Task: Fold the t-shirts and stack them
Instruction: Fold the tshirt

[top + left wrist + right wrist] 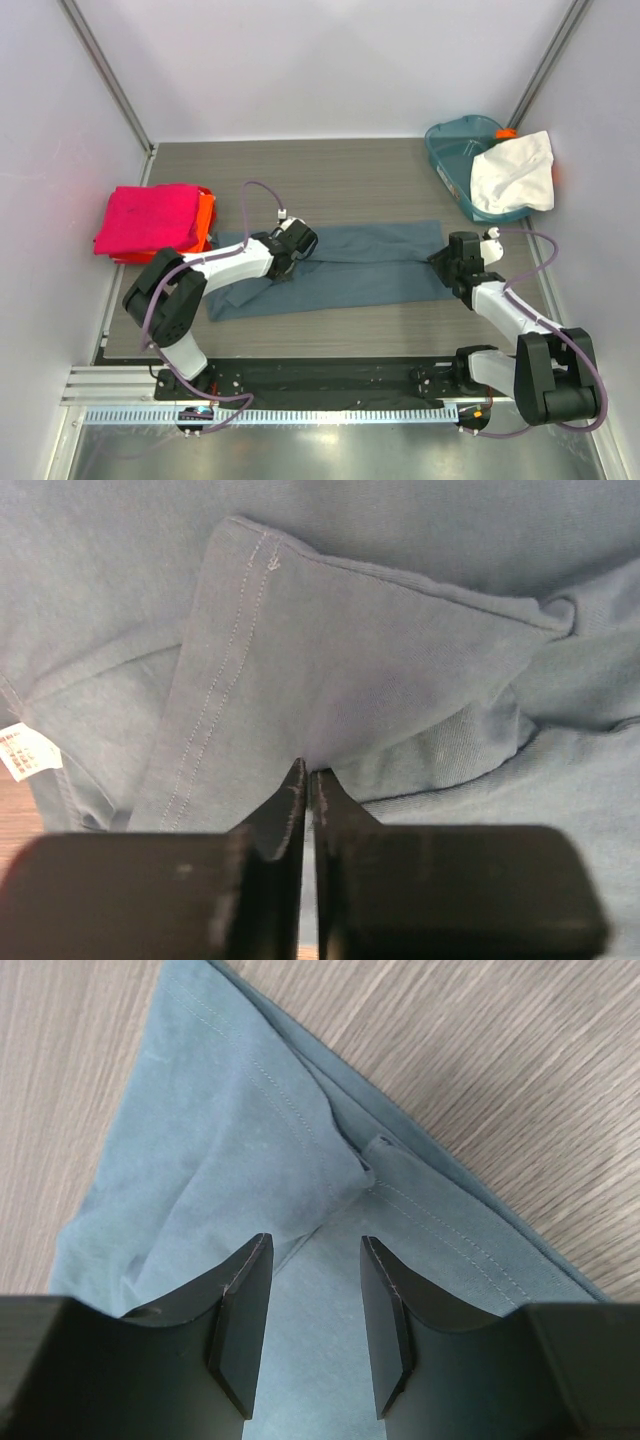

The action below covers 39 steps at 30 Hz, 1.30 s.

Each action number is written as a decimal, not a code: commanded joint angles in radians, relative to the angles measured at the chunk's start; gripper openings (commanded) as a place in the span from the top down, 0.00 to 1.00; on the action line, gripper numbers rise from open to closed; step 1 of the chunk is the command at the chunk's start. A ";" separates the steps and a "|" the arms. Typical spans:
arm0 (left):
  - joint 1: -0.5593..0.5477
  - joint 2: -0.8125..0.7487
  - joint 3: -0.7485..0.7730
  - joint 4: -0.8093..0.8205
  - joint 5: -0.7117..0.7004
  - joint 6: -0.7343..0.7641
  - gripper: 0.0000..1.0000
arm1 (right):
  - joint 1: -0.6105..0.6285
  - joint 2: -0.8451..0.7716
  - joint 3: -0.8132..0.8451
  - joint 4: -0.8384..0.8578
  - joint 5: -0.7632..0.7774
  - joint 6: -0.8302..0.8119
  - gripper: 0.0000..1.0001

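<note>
The slate blue-grey t-shirt (345, 270) lies folded into a long band across the middle of the table. My left gripper (283, 262) is down on its left part. In the left wrist view my left gripper (308, 775) is shut with a fold of this shirt (380, 650) pinched at the tips. My right gripper (445, 260) is at the shirt's right end. In the right wrist view my right gripper (315, 1245) is open, its jaws either side of a crease in the shirt (220, 1140) near the stitched hem.
A folded magenta pink t-shirt (150, 215) lies on an orange-red one (206, 215) at the left edge. A white t-shirt (512, 170) hangs over the teal tub (455, 150) at the back right. Walls close in both sides.
</note>
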<state>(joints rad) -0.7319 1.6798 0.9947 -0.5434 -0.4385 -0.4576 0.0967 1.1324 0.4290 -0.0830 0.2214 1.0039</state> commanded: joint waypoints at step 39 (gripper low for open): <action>-0.011 -0.049 0.074 -0.216 0.057 0.060 1.00 | 0.000 0.194 0.109 0.132 0.111 -0.016 0.69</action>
<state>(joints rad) -0.7380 1.6241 1.0363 -0.7273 -0.3885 -0.4103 0.0967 1.3155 0.5026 0.0013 0.2951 0.9966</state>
